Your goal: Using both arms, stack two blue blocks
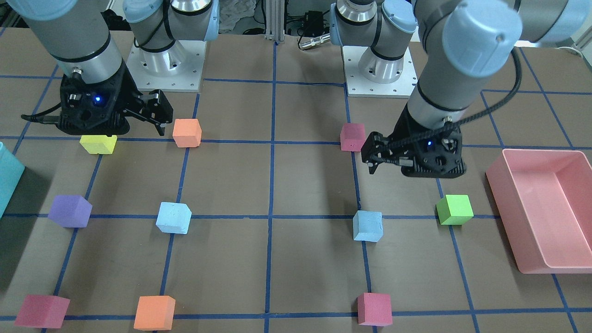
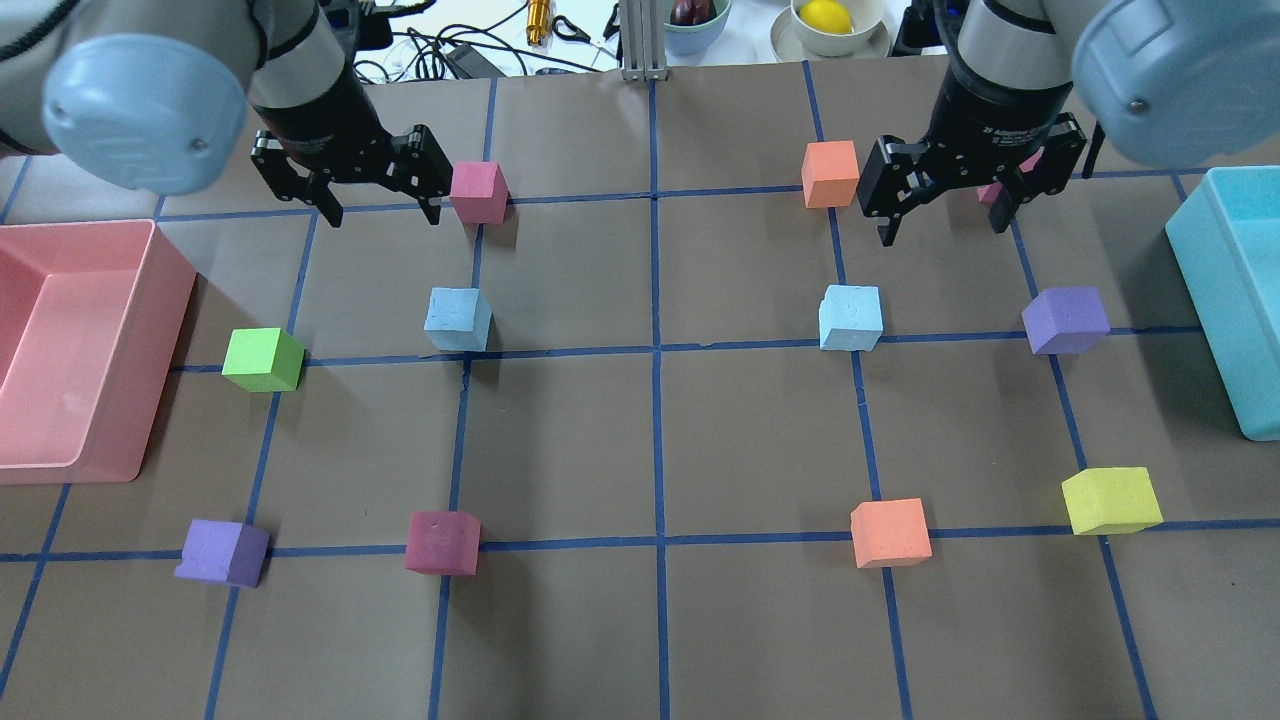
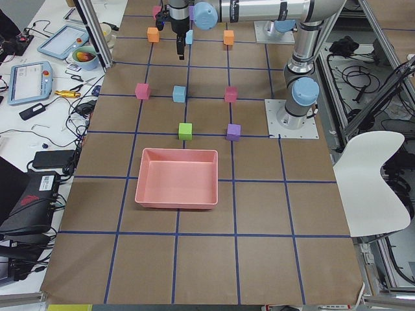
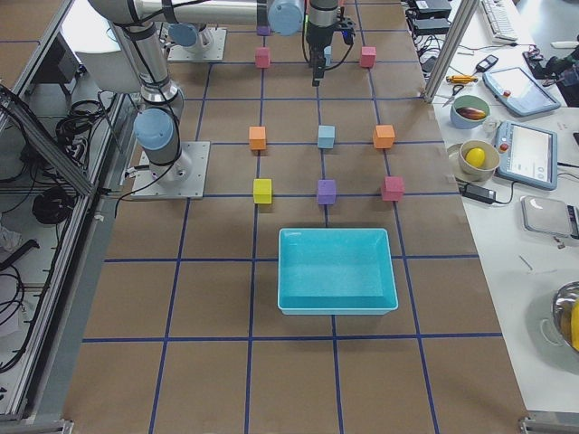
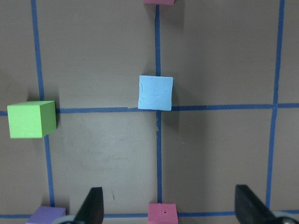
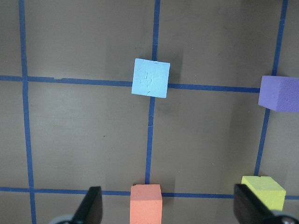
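Two pale blue blocks lie apart on the table, one on my left side (image 2: 458, 320) and one on my right side (image 2: 851, 317). My left gripper (image 2: 382, 212) hangs open and empty above the table, high above the left blue block (image 5: 156, 92), which lies below its fingers (image 5: 95, 205). My right gripper (image 2: 942, 230) hangs open and empty, high above the right blue block (image 6: 151, 77). In the front-facing view the left gripper (image 1: 373, 162) is above the left blue block (image 1: 367, 225), and the right gripper (image 1: 158, 118) is above the right blue block (image 1: 174, 218).
A pink bin (image 2: 150, 300) stands at the left edge and a teal bin (image 2: 1200, 270) at the right edge. Magenta (image 2: 478, 192), orange (image 2: 830, 174), green (image 2: 262, 359), purple (image 2: 1066, 320) and yellow (image 2: 1110, 500) cubes lie around the blue ones.
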### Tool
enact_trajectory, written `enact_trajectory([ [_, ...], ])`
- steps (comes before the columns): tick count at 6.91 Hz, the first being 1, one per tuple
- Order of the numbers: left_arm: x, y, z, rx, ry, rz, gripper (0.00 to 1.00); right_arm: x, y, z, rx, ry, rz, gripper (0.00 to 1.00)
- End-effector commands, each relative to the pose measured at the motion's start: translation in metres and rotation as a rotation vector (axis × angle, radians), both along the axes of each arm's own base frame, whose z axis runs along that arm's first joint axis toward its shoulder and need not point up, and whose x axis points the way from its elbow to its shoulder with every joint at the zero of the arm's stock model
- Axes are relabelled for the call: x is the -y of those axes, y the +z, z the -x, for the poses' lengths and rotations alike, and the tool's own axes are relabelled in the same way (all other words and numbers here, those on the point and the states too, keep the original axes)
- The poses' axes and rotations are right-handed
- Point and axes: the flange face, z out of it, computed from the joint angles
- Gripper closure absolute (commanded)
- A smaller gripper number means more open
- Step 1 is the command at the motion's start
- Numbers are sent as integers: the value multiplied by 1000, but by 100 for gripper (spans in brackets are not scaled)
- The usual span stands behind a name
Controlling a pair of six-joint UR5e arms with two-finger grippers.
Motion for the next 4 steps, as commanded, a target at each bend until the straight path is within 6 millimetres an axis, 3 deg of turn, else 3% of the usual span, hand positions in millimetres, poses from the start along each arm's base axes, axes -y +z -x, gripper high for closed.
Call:
enact_trajectory([
  [1, 37, -87, 1, -1, -26, -1, 0, 43, -65, -1, 5, -14, -3, 0],
  [2, 47, -120, 1, -3, -29, -27, 0, 70, -116, 0, 1, -22, 8, 0],
  [3, 51, -134, 0, 2, -33, -47, 0, 82, -151, 2, -7, -143, -21, 0],
  [4, 52, -152, 0, 1, -52, -76, 0, 83, -174, 2, -15, -192, -56, 0],
])
